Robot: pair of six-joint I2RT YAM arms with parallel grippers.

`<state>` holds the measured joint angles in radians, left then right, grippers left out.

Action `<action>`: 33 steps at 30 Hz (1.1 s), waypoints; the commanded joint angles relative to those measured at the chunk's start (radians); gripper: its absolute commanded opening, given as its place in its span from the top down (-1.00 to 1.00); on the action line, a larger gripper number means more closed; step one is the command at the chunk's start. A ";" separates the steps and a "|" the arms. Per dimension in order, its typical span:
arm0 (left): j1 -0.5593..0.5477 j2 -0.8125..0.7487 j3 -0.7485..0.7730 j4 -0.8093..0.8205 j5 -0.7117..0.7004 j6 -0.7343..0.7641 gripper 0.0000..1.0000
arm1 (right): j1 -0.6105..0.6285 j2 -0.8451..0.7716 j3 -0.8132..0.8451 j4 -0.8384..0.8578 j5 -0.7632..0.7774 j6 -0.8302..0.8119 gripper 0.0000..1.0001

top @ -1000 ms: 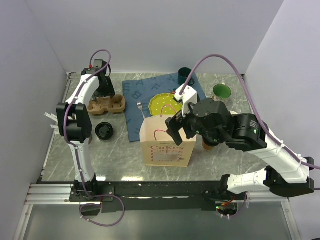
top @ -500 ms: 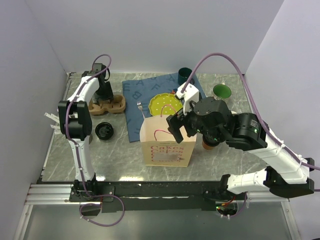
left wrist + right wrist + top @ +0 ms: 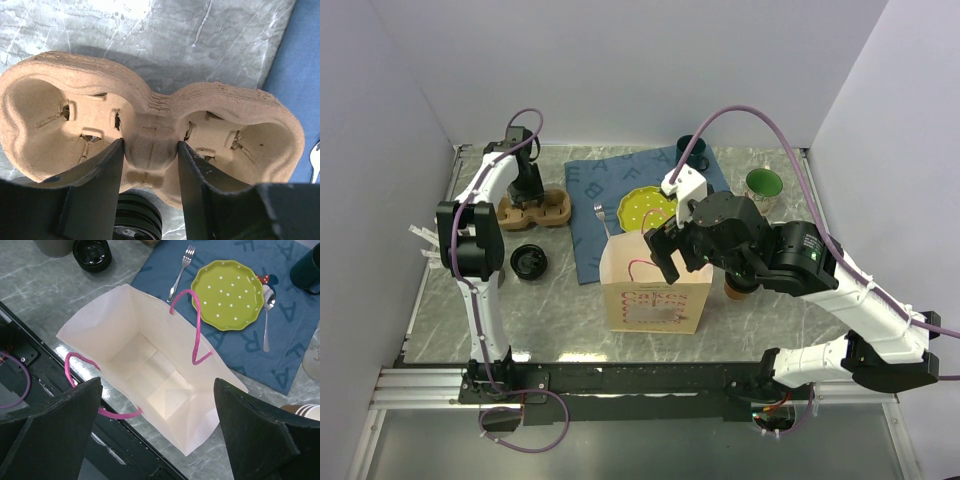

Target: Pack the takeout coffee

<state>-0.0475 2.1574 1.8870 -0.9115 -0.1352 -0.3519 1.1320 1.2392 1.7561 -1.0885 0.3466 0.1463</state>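
Bright, diffuse light fills every view, and shadows are soft. In the left wrist view, white glare washes the grey marbled bench (image 3: 210,40) at the top edge. The brown moulded-pulp cup carrier (image 3: 240,115) is sharp, while the black fingers (image 3: 95,195) of the left claw (image 3: 150,145) blur. The right claw (image 3: 157,385) blurs likewise above a crisp white paper bag (image 3: 150,355).

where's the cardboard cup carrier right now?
Top view: the cup carrier sits at the far left of the table, beside the blue placemat's left edge. The left gripper straddles its middle bridge.
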 commanded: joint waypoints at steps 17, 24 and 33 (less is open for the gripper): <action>-0.002 -0.044 0.063 -0.023 -0.001 0.025 0.04 | -0.014 0.016 0.034 -0.028 -0.017 0.062 -1.00; 0.000 -0.056 0.066 -0.023 -0.009 0.024 -0.07 | -0.015 0.026 0.039 -0.037 -0.021 0.067 -1.00; -0.002 -0.076 0.057 -0.018 -0.009 0.030 0.15 | -0.017 0.029 0.043 -0.042 -0.027 0.079 -1.00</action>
<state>-0.0475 2.1559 1.9137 -0.9325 -0.1364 -0.3321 1.1229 1.2690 1.7561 -1.1320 0.3191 0.2050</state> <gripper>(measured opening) 0.456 0.998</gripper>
